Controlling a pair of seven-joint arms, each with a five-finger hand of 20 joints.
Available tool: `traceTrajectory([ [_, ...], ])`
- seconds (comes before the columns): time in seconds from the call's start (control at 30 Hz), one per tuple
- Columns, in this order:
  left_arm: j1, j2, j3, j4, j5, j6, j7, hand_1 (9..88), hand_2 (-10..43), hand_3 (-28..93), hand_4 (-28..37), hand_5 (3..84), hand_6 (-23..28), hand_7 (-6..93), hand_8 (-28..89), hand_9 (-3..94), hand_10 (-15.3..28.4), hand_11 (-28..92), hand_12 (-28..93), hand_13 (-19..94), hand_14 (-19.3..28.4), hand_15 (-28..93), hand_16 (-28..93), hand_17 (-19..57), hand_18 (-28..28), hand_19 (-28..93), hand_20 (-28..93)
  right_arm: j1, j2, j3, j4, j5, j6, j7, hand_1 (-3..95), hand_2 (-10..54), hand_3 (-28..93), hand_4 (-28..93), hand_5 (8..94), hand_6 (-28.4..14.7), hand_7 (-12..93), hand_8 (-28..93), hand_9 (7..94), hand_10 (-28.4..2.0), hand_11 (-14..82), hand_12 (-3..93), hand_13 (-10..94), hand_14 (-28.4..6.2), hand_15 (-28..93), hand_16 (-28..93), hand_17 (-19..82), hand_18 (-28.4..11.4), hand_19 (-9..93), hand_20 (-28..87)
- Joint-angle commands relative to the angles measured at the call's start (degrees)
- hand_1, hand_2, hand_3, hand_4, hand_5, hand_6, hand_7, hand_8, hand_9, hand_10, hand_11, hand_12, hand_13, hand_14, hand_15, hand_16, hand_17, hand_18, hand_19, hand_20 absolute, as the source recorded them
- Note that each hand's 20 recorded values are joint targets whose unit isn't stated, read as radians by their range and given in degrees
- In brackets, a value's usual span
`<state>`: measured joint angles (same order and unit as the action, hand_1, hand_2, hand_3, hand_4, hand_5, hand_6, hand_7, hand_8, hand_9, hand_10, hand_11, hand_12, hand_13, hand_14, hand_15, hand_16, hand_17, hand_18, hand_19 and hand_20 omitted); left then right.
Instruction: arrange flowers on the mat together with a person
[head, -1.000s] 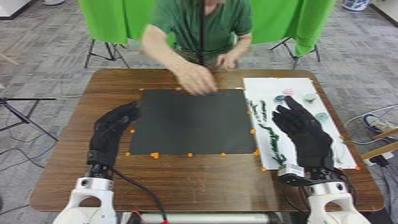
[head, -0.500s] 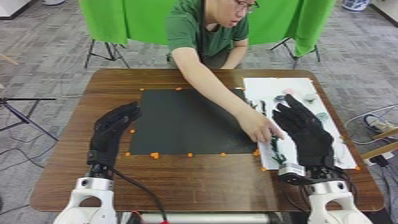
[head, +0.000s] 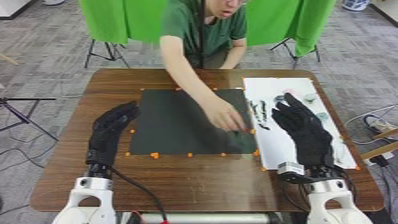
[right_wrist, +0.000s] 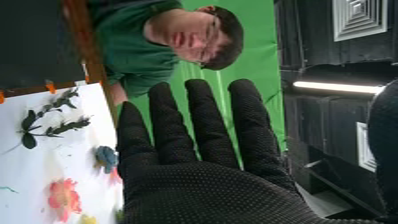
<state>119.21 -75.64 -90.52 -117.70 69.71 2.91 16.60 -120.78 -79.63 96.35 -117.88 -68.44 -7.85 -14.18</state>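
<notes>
My left hand is half-curled beside the left edge of the black mat. Over the white sheet is my right hand, fingers straight and holding nothing. A person's hand is low over the mat's right part, with a blurred dark-green stem at the fingertips. Green sprigs lie on the sheet, and a pink flower and a pale green flower are beyond my right hand. In the right wrist view, my right hand stands open near a leafy sprig, blue flower and coral flower.
Orange tape pieces mark the borders of the mat and sheet. Brown wooden table surrounds them, with a black cable near my left arm. The person's forearm crosses the mat from the far side.
The person's hand has gone from the sheet back over the mat's right part. The long green stem that lay beside my right hand has left the sheet. Both my hands have kept still.
</notes>
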Motion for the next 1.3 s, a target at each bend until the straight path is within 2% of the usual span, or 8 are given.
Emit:
traceTrajectory([
  [0.03,-0.5,-0.22,-1.29,1.18,0.46,-1.59,-1.29,32.8,-7.3,61,-14.7,48.3,3.7,16.9,-6,44.3,11.9,18,17,37,15.6,16,5,10.2,11.1,12,24,-0.2,-0.2,0.1,0.6,-0.3,0.7,0.2,9.9,-7.8,80,-18,36.6,-3.2,8,-8,38.9,-15.0,3.9,15.0,29,-16.4,7,21,11,-15.2,6,23],
  [0.07,-0.5,-0.22,-1.53,0.81,0.47,-1.77,-1.59,32.8,-7.2,61,-14.7,48.3,3.7,16.9,-6,44.4,11.9,18,17,37,15.6,16,5,10.3,11.1,12,24,0.1,0.1,0.1,0.9,-0.5,0.6,0.6,10.0,-7.8,80,-18,36.6,-3.3,8,-8,38.9,-15.0,3.9,15.0,29,-16.4,7,21,11,-15.2,6,23],
  [0.17,-1.2,1.04,-1.43,0.09,-3.7,-2.77,-2.15,32.9,-7.1,61,-14.7,48.3,3.8,16.6,-6,44.4,11.9,18,17,37,15.4,16,5,9.5,10.7,10,23,0.1,0.4,0.4,1.2,-0.7,0.6,1.1,10.0,-7.8,79,-18,36.5,-3.4,8,-8,38.7,-15.0,3.9,15.0,28,-16.5,6,21,11,-15.1,6,23],
  [0.33,-1.4,2.56,-1.71,0.02,-3.43,-1.89,-1.7,32.9,-6.9,61,-14.7,47.9,3.8,16.3,-6,44.1,11.9,18,16,36,15.4,15,5,9.4,10.5,8,22,0.9,0.9,0.1,1.6,-0.6,0.8,1.2,10.1,-7.5,79,-18,36.4,-3.5,8,-7,38.5,-15.0,3.8,15.0,28,-15.7,6,21,11,-15.2,6,23],
  [0.5,-0.4,1.26,-3.34,-0.31,-2.27,-1.5,-2.11,32.9,-6.9,61,-14.6,47.8,3.8,16.1,-6,44.0,12.0,18,17,36,15.4,15,5,9.1,10.5,8,22,1.5,0.9,-0.1,1.9,-0.9,0.8,1.2,10.0,-7.5,79,-18,36.4,-3.4,8,-7,38.7,-14.9,3.9,15.0,28,-14.7,6,21,11,-14.9,6,23],
  [0.57,0.1,1.68,-3.23,-0.51,-2.66,-0.49,-1.93,32.9,-6.9,61,-14.5,47.8,3.8,16.1,-6,44.0,12.0,18,17,36,15.4,14,5,9.0,10.6,8,22,1.2,0.8,0.1,1.8,-0.9,0.7,1.3,10.0,-7.6,79,-18,36.4,-3.4,8,-7,38.7,-14.9,3.9,15.0,28,-14.7,6,21,11,-14.9,6,23],
  [0.77,0.2,1.8,-3.22,-0.34,-1.76,-0.44,-1.81,32.9,-7.0,61,-14.4,47.8,3.6,16.3,-6,43.9,12.0,18,17,36,15.2,14,5,8.8,10.6,8,22,0.7,0.7,0.4,1.7,-1.0,0.9,1.4,10.0,-7.8,79,-18,36.4,-3.4,8,-7,38.7,-14.9,3.9,15.1,28,-14.9,6,21,11,-14.7,5,23],
  [1.3,1.1,2.16,-3.12,-0.4,-2.26,-0.12,-1.62,33.0,-6.9,61,-14.5,47.7,3.6,16.4,-6,43.8,11.9,18,17,36,15.3,14,6,7.6,10.7,7,21,1.1,1.2,-0.7,2.2,0.0,2.6,-0.7,6.5,-9.5,74,-25,32.9,-3.1,8,-7,38.5,-14.9,4.0,15.8,28,-15.4,7,22,11,-14.5,5,24],
])
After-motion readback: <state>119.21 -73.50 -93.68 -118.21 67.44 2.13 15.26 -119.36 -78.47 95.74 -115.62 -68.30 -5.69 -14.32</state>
